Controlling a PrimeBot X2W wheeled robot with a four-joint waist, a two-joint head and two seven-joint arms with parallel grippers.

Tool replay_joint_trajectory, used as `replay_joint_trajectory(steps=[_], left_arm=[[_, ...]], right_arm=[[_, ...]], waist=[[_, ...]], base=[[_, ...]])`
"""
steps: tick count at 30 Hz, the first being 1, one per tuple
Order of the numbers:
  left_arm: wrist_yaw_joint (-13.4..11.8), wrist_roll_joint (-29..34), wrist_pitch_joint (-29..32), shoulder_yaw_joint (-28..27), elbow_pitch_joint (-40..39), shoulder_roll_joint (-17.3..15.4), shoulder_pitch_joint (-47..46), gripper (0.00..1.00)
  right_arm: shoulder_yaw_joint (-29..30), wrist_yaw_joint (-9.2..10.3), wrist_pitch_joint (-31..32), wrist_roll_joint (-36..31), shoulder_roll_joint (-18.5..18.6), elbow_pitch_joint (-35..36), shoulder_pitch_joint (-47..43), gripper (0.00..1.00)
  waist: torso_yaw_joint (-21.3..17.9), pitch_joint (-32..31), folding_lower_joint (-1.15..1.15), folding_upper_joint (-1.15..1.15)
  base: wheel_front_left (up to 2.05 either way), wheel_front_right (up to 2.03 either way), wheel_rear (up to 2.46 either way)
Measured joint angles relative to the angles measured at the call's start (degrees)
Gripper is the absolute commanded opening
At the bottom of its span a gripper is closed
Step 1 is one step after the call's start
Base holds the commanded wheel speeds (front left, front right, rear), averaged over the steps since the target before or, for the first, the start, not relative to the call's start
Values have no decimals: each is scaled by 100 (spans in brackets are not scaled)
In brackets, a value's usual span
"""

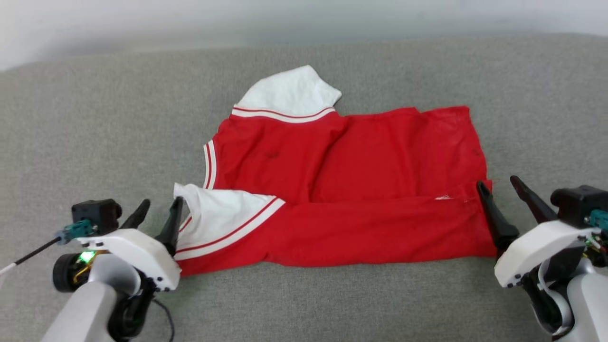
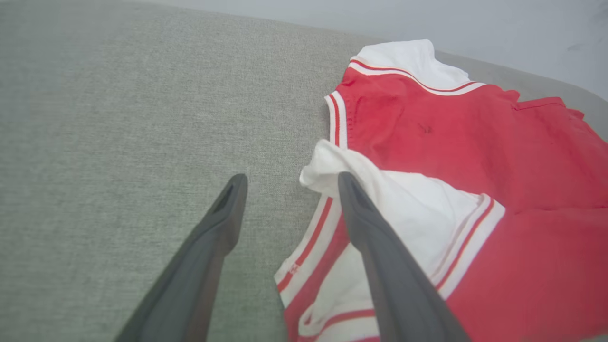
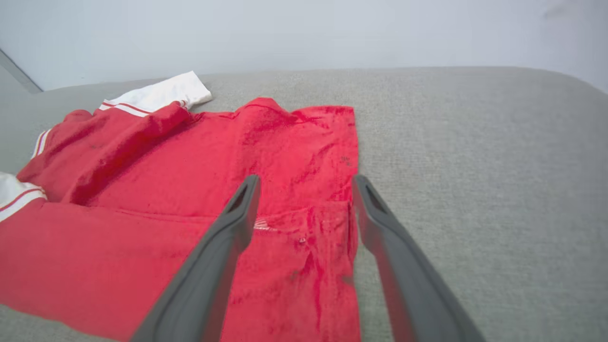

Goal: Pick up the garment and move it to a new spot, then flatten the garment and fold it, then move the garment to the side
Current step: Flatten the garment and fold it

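Grey cloth-covered worktop [image 1: 95, 118] with one red garment [image 1: 380, 156] lying on it.
The worktop's covering is a plain grey weave (its far edge rounds off against a pale wall [image 1: 304, 19]). The garment lies near the middle, spread fairly flat, its long side running left to right and its hem end at the right. A near strip lies folded over the rest of the body. A far sleeve [image 1: 289, 92], white, sticks out left of centre, and a near sleeve [image 1: 221, 211], also white, lies at the near left corner with its tip slightly lifted. Striped trim [image 1: 210, 164] edges the left end between them.
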State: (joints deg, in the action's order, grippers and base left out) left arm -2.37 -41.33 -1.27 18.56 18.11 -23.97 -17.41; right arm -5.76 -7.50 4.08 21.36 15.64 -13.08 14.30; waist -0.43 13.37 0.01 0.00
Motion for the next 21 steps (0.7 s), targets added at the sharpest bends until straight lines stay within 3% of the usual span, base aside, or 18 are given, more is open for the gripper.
replay_joint_trajectory(steps=[5,13,21], left_arm=[[-66,-174,672,-80,-297,-478,247,100],[25,-633,2401,121,-954,-1211,643,100],[-227,-949,3064,136,-1211,-1382,1004,100]], right_arm=[[83,0,-203,-182,-198,152,-330,100],[40,0,-125,-269,-421,510,-690,100],[-38,0,-129,-246,-554,692,-716,100]], waist=[[-61,-467,-1,0],[-349,-892,-1,0],[-625,-556,-2,0]], base=[[0,0,0],[0,0,0],[0,0,0]])
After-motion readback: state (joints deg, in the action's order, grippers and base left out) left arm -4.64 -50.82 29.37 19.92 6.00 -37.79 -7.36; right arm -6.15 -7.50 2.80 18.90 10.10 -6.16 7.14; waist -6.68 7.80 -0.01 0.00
